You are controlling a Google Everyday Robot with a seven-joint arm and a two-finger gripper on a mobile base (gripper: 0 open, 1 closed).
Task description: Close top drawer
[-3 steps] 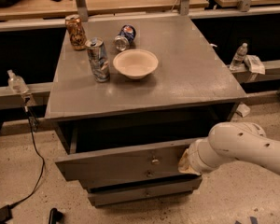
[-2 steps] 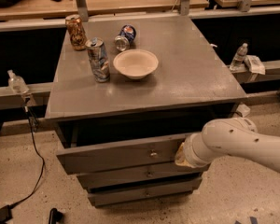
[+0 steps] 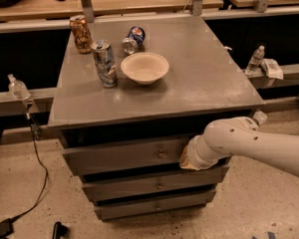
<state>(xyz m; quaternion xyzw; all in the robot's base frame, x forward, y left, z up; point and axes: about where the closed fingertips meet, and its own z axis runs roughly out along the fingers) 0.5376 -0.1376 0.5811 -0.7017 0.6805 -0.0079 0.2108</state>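
The top drawer (image 3: 119, 156) is the wide grey drawer right under the cabinet top, with a small metal knob (image 3: 162, 155) at its centre. Its front stands only slightly out from the cabinet, with a dark gap above it. My white arm (image 3: 254, 146) comes in from the right. The gripper (image 3: 185, 159) is at the drawer front's right end, just right of the knob, mostly hidden behind the wrist.
Two shorter grey drawers (image 3: 154, 185) sit below. The grey cabinet top (image 3: 209, 78) holds a white bowl (image 3: 145, 67), an upright can (image 3: 105, 63), a brown can (image 3: 80, 34) and a tipped blue can (image 3: 132, 39). A cable (image 3: 37, 158) lies on the floor at the left.
The top drawer has slid inward toward the cabinet, and my arm and gripper have moved in with its front.
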